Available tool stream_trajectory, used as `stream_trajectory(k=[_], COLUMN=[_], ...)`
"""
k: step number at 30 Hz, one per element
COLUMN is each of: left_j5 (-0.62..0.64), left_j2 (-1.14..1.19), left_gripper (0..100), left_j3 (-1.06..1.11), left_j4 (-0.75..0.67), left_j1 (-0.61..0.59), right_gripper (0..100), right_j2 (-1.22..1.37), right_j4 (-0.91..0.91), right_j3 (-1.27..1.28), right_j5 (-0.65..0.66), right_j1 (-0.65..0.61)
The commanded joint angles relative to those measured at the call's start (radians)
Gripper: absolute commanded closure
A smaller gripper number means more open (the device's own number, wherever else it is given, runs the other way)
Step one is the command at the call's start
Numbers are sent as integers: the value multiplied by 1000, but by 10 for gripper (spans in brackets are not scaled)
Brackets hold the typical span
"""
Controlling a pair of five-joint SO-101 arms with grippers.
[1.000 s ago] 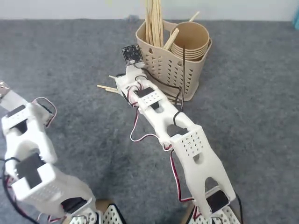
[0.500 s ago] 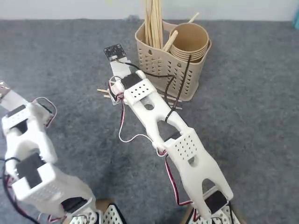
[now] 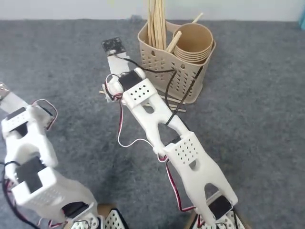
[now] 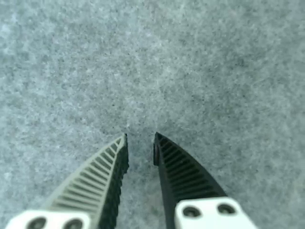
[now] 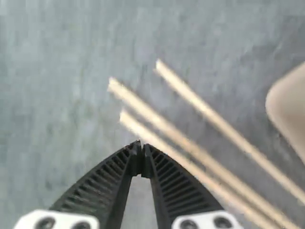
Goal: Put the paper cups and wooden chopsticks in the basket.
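Observation:
A beige perforated basket [image 3: 167,67] stands at the back of the grey carpet. It holds a stack of paper cups [image 3: 193,40] and a bundle of upright wooden chopsticks [image 3: 156,21]. Three loose chopsticks [image 5: 190,100] lie on the carpet by the basket's foot, and their ends [image 3: 176,101] stick out from under the right arm [image 3: 143,95]. My right gripper [image 5: 139,144] is shut just short of the nearest stick, with nothing between its fingers. The basket's corner [image 5: 288,105] is off to one side. My left gripper [image 4: 140,138] stands slightly open over bare carpet.
The left arm [image 3: 26,138] is folded at the near left, far from the basket. A black cable hangs from the right arm against the basket's wall. Open carpet lies to the left and right of the basket.
The right arm's wrist has swung left, away from the basket's front and toward the loose chopsticks' far ends. The left arm has not moved.

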Motion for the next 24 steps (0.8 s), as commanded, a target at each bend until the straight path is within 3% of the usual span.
stream_trajectory(k=[1,6,12,24], left_j5=[6,6,6,6], left_j2=[-8,-8,-8,-8], left_gripper=[917,917,917,917], left_j3=[-28,-28,-28,-30], left_j4=[-21,-23,-23,-23], left_j1=[9,11,14,14], right_gripper=[990,990,990,990], right_j2=[70,194,232,124], right_j4=[-303,-509,-509,22], right_j3=[-57,-60,-60,-60], right_j5=[-57,-55,-54,-55], right_j1=[68,117,134,30])
